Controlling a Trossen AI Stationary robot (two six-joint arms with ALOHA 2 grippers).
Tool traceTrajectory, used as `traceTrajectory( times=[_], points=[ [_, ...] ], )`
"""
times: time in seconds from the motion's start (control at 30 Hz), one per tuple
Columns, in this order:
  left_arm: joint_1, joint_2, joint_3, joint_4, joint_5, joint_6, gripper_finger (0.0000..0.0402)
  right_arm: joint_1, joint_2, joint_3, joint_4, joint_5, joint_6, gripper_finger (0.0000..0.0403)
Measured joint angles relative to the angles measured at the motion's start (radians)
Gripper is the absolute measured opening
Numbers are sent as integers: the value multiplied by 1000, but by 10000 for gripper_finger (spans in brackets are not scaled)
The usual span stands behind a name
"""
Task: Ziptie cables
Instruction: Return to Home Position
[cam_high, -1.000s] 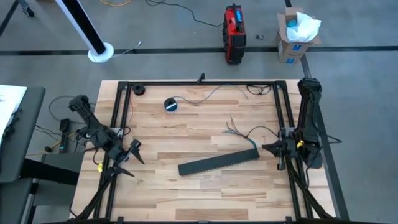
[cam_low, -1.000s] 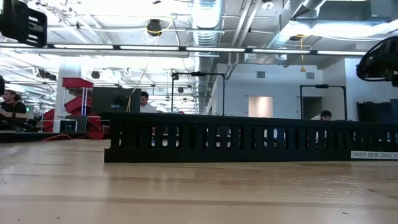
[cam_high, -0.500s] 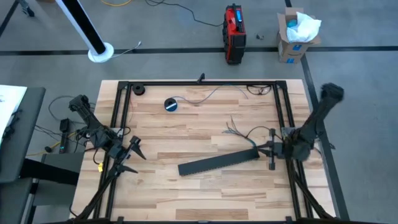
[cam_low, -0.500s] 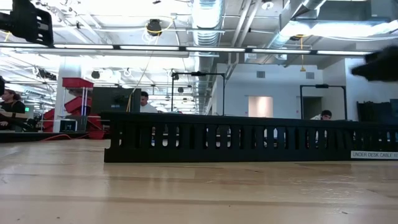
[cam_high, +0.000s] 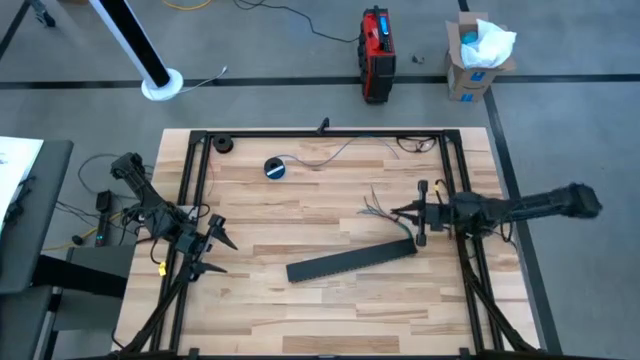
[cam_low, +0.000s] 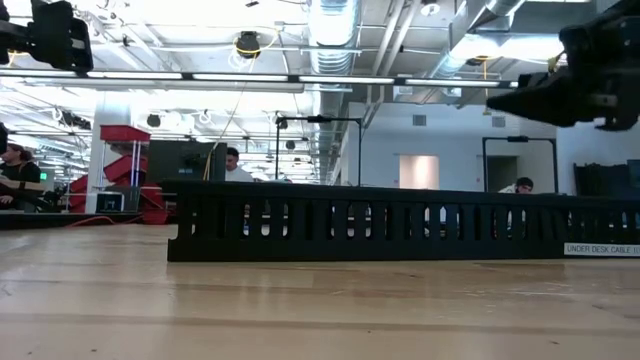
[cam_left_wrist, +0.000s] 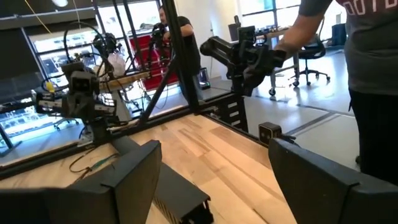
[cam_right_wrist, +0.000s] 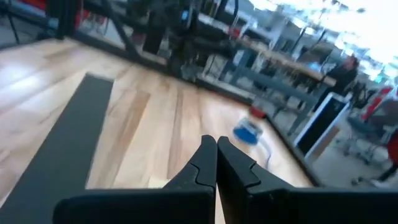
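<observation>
High view: the black cable duct (cam_high: 352, 260) lay slantwise on the wooden table (cam_high: 300, 320), its cover on along the whole length. The cables (cam_high: 378, 207) lay on the bare wood just past the duct's right end, towards the far edge of the table, their thin bluish-tipped ends fanned out; a dark strand looped near that same end. The right gripper (cam_high: 397, 211) reached in from the right of the duct, its tip above the fanned ends, with the arm stretched out level behind it. The left gripper (cam_high: 213, 252) waited well to the left of the duct's left end, at the table's rim. A small blue tape roll (cam_high: 276, 168) lay far beyond the duct, near the back rail.

Low view: the duct (cam_low: 370, 225) stood side-on, and the right gripper (cam_low: 497, 100) hung well above its top edge.

Right wrist view: the two dark fingers (cam_right_wrist: 205, 163) were pressed together with nothing between them; the duct (cam_right_wrist: 68, 143) and the tape roll (cam_right_wrist: 247, 132) lay ahead.

Left wrist view: the left gripper (cam_left_wrist: 214, 146) had its fingers (cam_left_wrist: 130, 174) spread wide apart, holding nothing, with the duct's end (cam_left_wrist: 180, 200) showing between them.
</observation>
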Motion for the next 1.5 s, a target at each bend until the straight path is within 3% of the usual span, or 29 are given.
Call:
traceTrajectory(
  times=[0.1,0.23,0.37,1.5],
  points=[
    [0,0,0,6,-2,12,288,-64,-90,0,-105,-81,6,0],
    [0,0,-1,10,-17,42,288,-103,-268,0,-327,-112,89,0],
    [0,0,-2,9,-69,78,288,-97,-439,0,-350,-158,62,0],
    [0,0,-4,15,-96,42,288,-101,-435,16,-390,-132,84,0]
  ],
)
